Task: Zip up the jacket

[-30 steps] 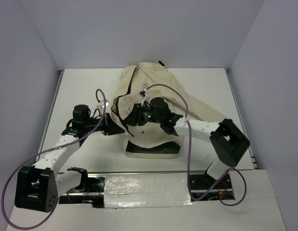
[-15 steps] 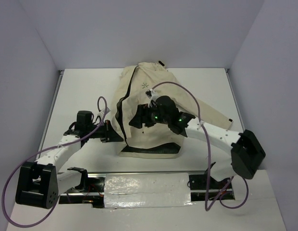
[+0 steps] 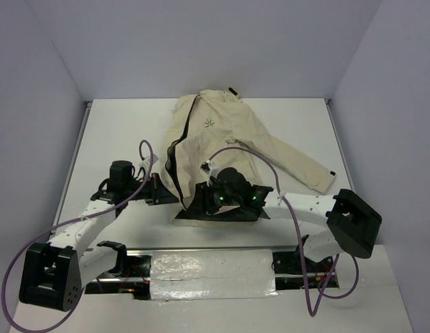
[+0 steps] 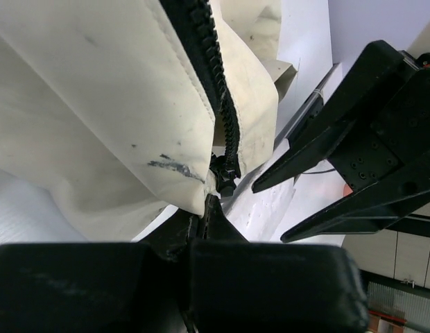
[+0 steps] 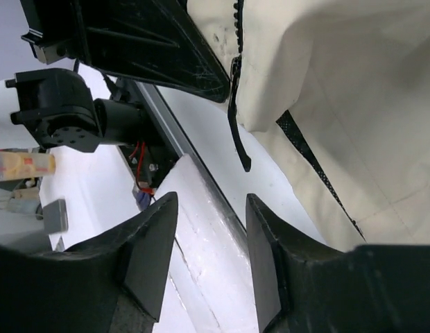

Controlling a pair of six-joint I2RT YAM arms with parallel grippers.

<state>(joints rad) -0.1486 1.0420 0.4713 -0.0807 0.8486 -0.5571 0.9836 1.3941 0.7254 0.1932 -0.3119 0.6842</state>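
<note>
Matt cream cloth jacket, dark plastic-looking zipper, matt black plastic left claw and right claw.

My left arm reaches from the near left corner of the table toward the middle. My left gripper is pinched tight on the jacket. My right arm bends at the right side and lies low along the near edge, pointing left. My right gripper has its fingers apart, with nothing between them.

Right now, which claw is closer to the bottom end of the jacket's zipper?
Left. The left gripper pinches the jacket just under the zipper end; the right gripper hangs open beside it, not touching.
</note>
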